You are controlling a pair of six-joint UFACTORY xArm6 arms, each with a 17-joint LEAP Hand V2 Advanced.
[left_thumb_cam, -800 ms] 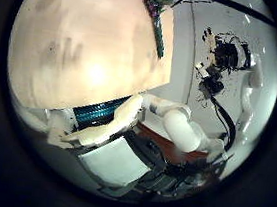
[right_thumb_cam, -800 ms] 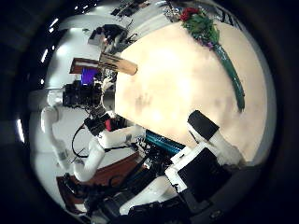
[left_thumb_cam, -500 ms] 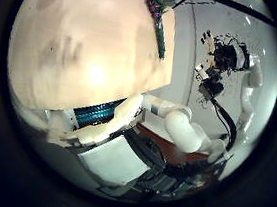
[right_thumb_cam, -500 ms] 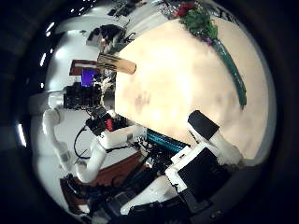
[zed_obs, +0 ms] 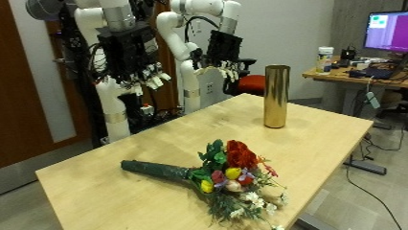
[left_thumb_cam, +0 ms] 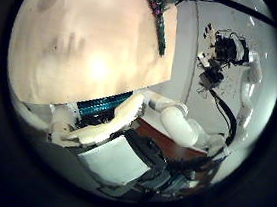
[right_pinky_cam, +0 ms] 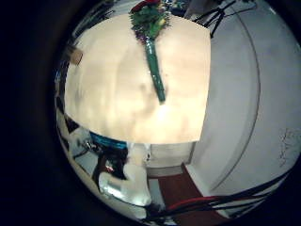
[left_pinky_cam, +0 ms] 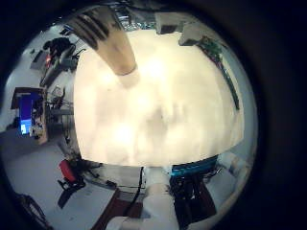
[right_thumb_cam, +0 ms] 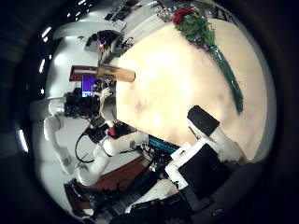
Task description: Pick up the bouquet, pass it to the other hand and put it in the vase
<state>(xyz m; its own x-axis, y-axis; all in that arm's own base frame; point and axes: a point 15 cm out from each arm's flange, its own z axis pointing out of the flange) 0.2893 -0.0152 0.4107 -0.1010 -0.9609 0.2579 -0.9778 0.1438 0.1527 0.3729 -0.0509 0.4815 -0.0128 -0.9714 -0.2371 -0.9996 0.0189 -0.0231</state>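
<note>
The bouquet [zed_obs: 216, 176] lies flat on the table [zed_obs: 141, 144], with its flowers toward the near edge and its green wrapped stem pointing to the far side where the arms stand. The vase [zed_obs: 276, 96] stands upright further along the table, well apart from the bouquet.

Nothing is grasped yet, so the risks are all ahead. The stem is thin and lies flat on the table, so I think the fingers could slide over it or push it away instead of closing around it. The flower end looks heavier, so a grasp far down the stem may let the bouquet tip and slip during the passing. The vase is tall and narrow; a touch from the side could knock it over, and its mouth leaves little room for aiming the stem.

The left robot hand [zed_obs: 133, 73] hangs high above the far edge of the table, fingers loosely spread and pointing down, holding nothing. The right robot hand [zed_obs: 234, 69] hangs the same way beyond the stem end of the bouquet, fingers relaxed and empty, touching nothing.
</note>
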